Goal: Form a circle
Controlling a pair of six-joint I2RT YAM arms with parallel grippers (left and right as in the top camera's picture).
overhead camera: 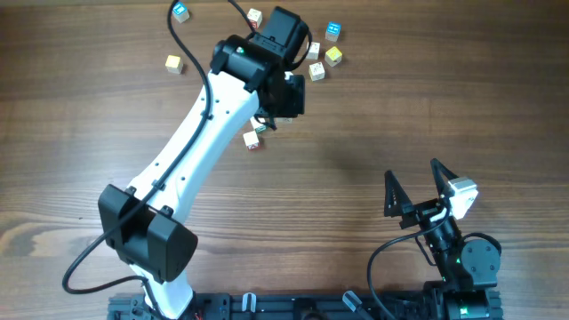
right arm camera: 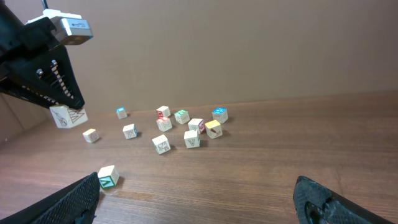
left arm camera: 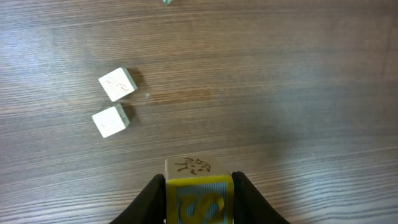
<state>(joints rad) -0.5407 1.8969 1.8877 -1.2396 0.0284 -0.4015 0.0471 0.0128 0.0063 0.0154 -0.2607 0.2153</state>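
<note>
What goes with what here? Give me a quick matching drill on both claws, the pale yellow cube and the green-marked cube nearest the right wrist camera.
Things:
1. left claw
2. right claw
3. pale yellow cube
4. green-marked cube

States or places:
A. wide open, holding nothing
B. right beside a blue-topped cube
C. shut on a yellow-lettered cube
D. lying alone, away from the other cubes

Pairs: 1-C, 2-A, 3-B, 4-D
</note>
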